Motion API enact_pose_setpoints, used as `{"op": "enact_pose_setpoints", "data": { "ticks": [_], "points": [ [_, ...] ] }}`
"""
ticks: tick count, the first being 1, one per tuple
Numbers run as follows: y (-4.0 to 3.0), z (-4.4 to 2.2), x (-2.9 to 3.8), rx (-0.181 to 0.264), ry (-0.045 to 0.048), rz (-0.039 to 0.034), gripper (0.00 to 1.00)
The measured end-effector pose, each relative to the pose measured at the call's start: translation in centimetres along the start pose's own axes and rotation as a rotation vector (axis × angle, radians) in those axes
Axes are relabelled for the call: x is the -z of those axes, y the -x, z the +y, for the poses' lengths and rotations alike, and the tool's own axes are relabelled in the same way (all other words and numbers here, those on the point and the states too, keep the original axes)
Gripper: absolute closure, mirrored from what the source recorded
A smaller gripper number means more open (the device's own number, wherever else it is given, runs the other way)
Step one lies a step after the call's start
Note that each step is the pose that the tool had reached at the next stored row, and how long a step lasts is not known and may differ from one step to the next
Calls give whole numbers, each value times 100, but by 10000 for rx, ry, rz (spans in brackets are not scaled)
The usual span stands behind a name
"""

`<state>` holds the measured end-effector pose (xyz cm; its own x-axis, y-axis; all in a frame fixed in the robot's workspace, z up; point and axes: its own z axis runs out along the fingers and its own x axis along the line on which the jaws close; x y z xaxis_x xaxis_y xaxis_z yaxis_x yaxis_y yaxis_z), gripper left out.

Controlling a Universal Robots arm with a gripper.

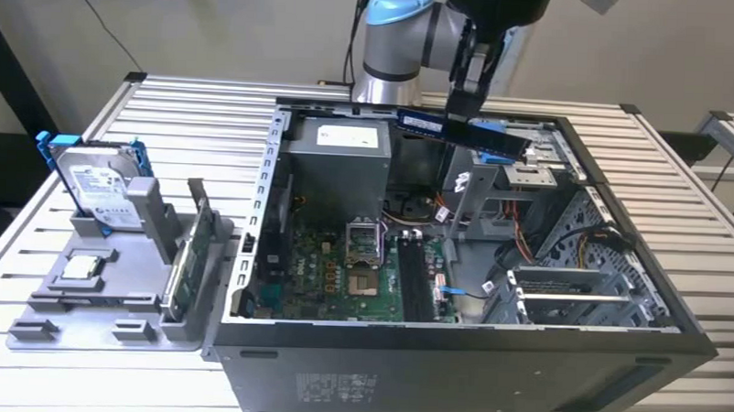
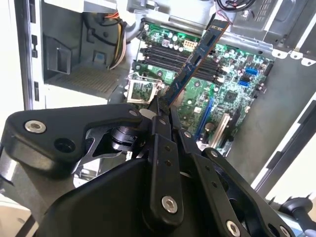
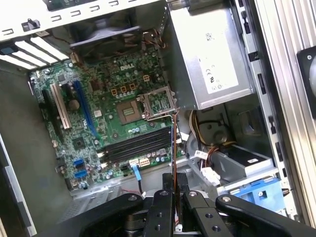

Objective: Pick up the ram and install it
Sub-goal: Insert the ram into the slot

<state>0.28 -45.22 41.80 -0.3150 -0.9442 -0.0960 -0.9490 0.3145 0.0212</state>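
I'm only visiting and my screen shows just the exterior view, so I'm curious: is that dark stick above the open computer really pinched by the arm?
Observer: Yes. In the second wrist view the fingers clamp the middle of the ram; the rest juts out free.
Operator: What lies beneath it?
Observer: The first wrist view looks down on the green motherboard, where four black memory slots lie side by side, apparently empty.
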Motion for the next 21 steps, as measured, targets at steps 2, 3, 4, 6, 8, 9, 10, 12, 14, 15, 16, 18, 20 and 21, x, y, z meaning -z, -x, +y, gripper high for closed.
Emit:
{"op": "enact_pose_setpoints", "data": {
  "ticks": [2,3,4,6,8,9,10,12,14,15,16,18,20,21],
  "points": [
    [0,0,-2,-38,-4,0,86],
    [0,0,-3,-57,-5,-1,86],
    [0,0,-4,-78,-7,-2,86],
    [-1,0,-6,-115,-11,-2,86],
    [-1,0,-8,-148,-14,-3,86],
    [-1,0,-8,-165,-16,-3,86],
    [-1,0,-9,-180,-17,-4,86],
    [-1,0,-11,-208,-20,-4,86],
    [-1,0,-12,-236,-23,-5,86],
    [-1,0,-13,-251,-24,-5,86],
    [-1,0,-15,-272,-26,-6,86],
    [-2,0,-19,-340,-33,-8,86],
    [-2,0,-23,-426,-41,-9,86],
    [-2,-1,-25,-470,-45,-9,86]
  ]
}}
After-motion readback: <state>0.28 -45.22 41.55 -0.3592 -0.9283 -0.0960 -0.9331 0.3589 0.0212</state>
